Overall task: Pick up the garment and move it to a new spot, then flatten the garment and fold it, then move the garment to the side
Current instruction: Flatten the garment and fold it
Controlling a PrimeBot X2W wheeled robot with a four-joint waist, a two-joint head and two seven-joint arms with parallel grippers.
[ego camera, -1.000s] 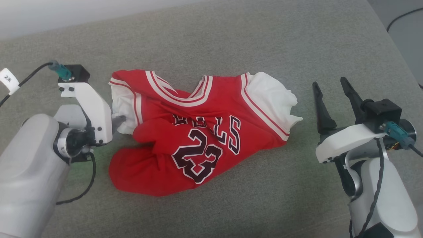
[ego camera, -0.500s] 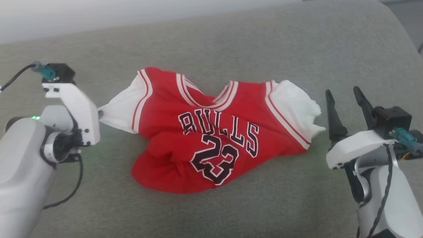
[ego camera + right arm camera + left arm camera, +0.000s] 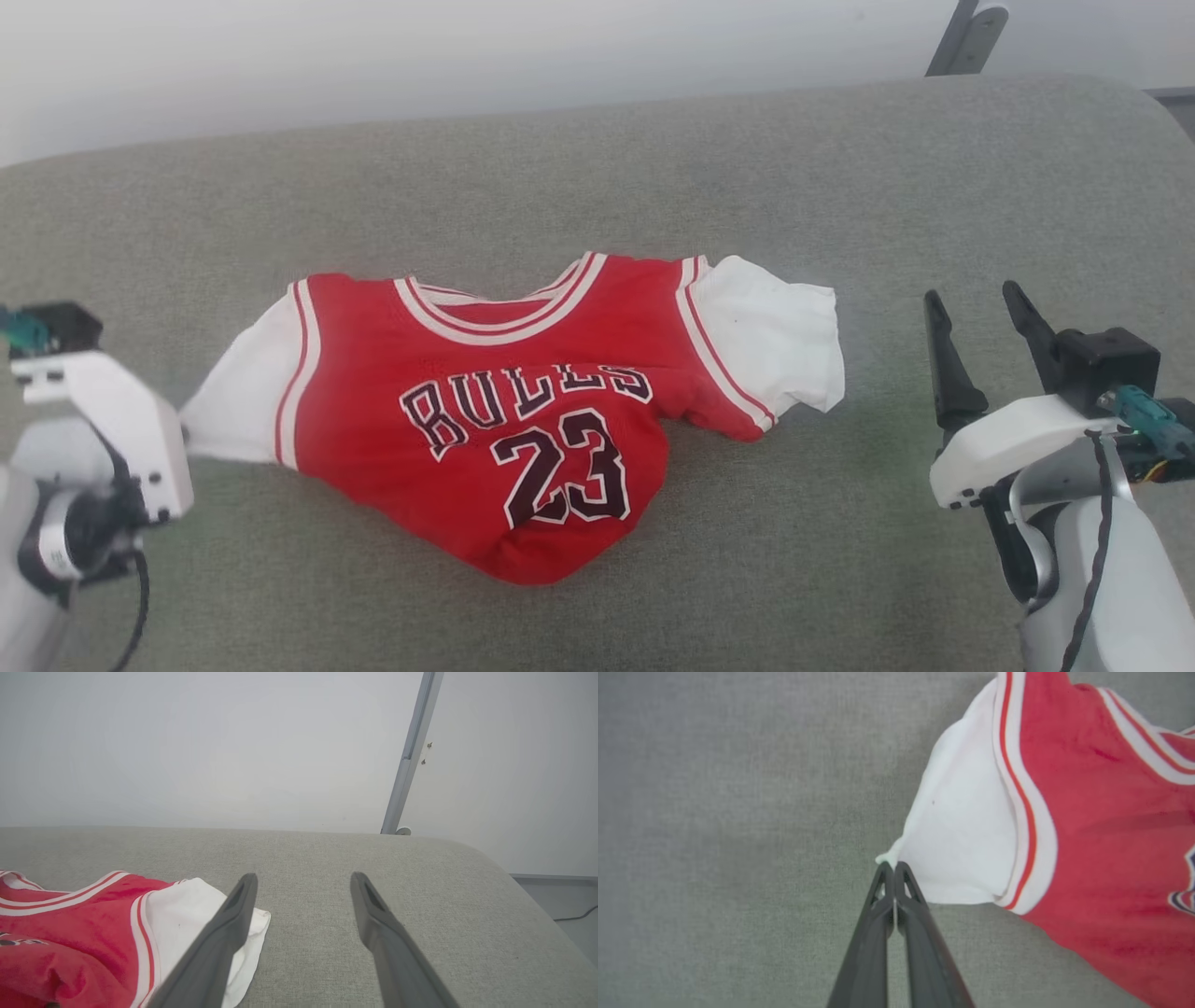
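Two grippers, one loaded. The left gripper [image 3: 894, 868] is pinched tight on the white sleeve corner of the garment [image 3: 485, 411], which lies spread to its right on the grey cushion [image 3: 653, 159]. The right gripper [image 3: 971, 293] has fingers apart, holding nothing, with the other sleeve's edge just to its left. Bare cushion lies ahead of it, rounded edge to the right.

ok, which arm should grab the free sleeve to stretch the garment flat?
Right. The right claw is open and empty, near the free white sleeve of the garment but not touching it. The left claw is shut on the opposite sleeve's corner, so it's occupied.
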